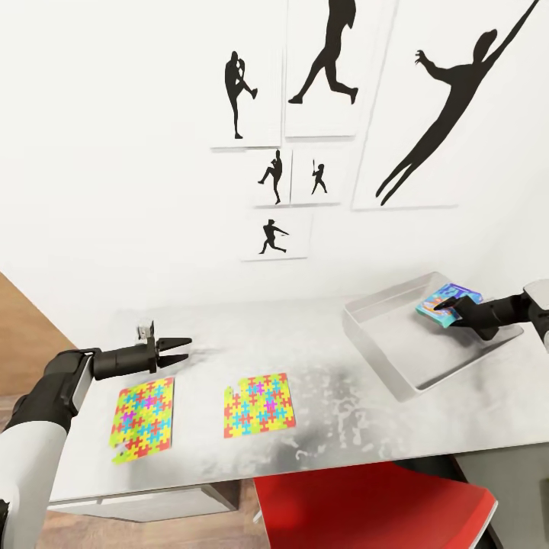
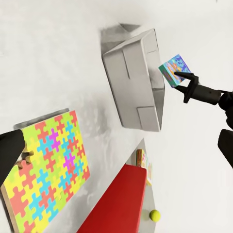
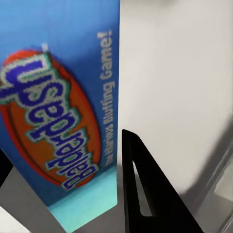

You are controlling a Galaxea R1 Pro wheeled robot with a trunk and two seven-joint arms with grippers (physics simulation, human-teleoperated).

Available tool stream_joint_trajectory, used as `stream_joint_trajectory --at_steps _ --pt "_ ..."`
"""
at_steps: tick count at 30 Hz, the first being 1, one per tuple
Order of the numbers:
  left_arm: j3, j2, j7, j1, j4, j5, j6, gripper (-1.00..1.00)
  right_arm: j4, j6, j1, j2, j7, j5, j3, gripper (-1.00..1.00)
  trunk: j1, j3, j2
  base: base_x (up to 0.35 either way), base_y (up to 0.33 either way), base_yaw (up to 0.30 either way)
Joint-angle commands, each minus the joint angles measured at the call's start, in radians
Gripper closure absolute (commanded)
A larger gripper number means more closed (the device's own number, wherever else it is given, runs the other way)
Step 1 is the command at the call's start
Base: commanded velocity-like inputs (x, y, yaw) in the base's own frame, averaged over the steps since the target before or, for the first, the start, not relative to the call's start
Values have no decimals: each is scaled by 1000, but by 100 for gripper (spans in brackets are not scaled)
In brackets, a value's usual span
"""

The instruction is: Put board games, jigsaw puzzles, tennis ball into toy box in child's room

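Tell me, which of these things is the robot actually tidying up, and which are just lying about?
Part of the job: board game in the right gripper, toy box, two jigsaw puzzles, table.

Just around: silhouette pictures, red chair.

Board game: a blue-and-teal printed box (image 1: 446,303) is sitting tilted over the tray.
Toy box: a shallow light-grey tray (image 1: 396,335) is resting on the white-grey table (image 1: 328,435).
Jigsaw puzzles: two multicoloured jagged-edged sheets (image 1: 142,417) (image 1: 259,405) are lying flat, side by side.
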Motion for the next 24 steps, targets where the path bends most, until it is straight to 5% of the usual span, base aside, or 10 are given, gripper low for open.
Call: stream_joint_trajectory --at_steps 1,18,24 --pt "0 0 -2 -1 0 1 10 -100 -1 3 -1 2 -10 -10 -3 100 1 -2 -2 0 0 0" --pt "2 0 -2 -1 0 2 10 -100 5 -1 -65 11 -21 -9 -4 100 1 -24 -2 0 0 0" --pt "2 1 -2 -1 0 3 10 -100 8 0 -80 13 -85 -10 -4 100 1 -33 -2 0 0 0"
